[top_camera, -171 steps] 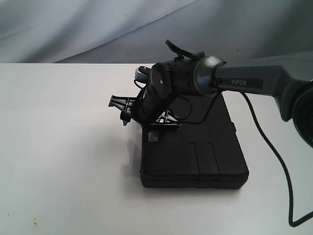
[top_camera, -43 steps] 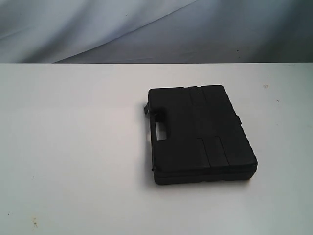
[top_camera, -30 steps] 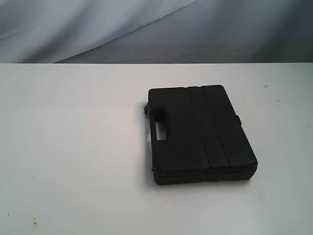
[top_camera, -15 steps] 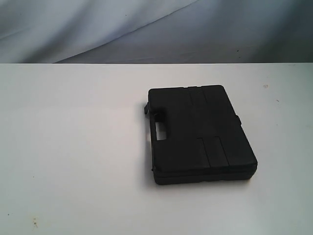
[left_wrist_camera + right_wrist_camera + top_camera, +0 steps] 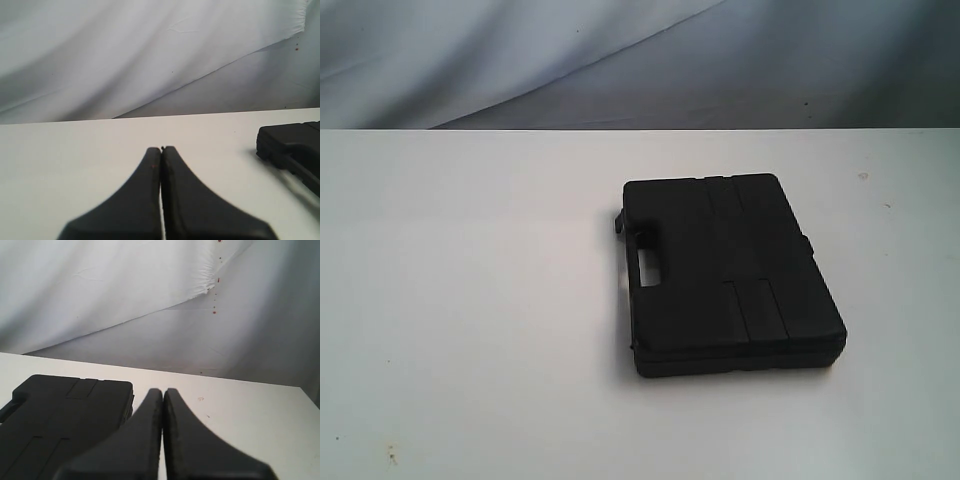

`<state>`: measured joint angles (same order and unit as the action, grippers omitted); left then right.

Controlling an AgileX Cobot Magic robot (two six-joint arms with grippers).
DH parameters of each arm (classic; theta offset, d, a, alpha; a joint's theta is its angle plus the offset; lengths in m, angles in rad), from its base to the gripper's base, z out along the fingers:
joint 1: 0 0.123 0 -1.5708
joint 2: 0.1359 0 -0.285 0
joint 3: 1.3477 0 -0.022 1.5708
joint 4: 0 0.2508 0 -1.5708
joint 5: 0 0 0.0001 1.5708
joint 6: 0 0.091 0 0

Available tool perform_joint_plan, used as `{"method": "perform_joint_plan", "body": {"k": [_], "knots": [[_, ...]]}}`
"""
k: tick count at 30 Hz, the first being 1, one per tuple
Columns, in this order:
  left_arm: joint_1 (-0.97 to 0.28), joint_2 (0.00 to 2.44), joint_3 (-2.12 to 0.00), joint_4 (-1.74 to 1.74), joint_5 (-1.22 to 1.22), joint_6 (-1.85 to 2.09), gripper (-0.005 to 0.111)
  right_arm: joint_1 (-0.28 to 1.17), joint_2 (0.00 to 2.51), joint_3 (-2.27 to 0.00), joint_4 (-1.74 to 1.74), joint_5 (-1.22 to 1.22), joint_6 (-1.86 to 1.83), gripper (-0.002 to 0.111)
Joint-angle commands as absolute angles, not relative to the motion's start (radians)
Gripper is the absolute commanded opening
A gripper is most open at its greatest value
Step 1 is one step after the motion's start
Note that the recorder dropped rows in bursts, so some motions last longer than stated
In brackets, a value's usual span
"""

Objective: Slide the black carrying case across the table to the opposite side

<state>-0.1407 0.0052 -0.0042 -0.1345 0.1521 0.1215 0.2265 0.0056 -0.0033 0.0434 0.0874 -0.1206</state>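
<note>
The black carrying case (image 5: 730, 272) lies flat on the white table (image 5: 470, 300), right of the middle in the exterior view, its handle on the left-hand side. Neither arm shows in that view. In the left wrist view my left gripper (image 5: 161, 149) is shut with nothing in it, and a corner of the case (image 5: 292, 145) lies well off to one side of it. In the right wrist view my right gripper (image 5: 163, 390) is shut and empty too, with the case (image 5: 60, 415) lying close beside it, apart from the fingers.
A pale grey-white cloth backdrop (image 5: 620, 60) hangs behind the table's far edge. Small specks mark the table near the front left (image 5: 390, 455) and at the far right (image 5: 863, 176).
Over the last second and a half nothing has moved. Several seconds ago the right arm stood over the case's left part; it has left the exterior view, and the case lies slightly farther right.
</note>
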Motion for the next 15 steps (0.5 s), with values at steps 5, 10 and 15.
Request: {"method": "perform_joint_plan", "body": {"k": [5,10,15], "knots": [[-0.139,0.000,0.000,-0.135,0.147,0.112,0.000,0.221,0.000,0.000,0.025,0.094,-0.069,0.000],[-0.139,0.000,0.000,-0.135,0.147,0.112,0.000,0.221,0.000,0.000,0.025,0.096,-0.068,0.000],[-0.139,0.000,0.000,-0.135,0.147,0.112,0.000,0.221,0.000,0.000,0.025,0.093,-0.068,0.000]]}}
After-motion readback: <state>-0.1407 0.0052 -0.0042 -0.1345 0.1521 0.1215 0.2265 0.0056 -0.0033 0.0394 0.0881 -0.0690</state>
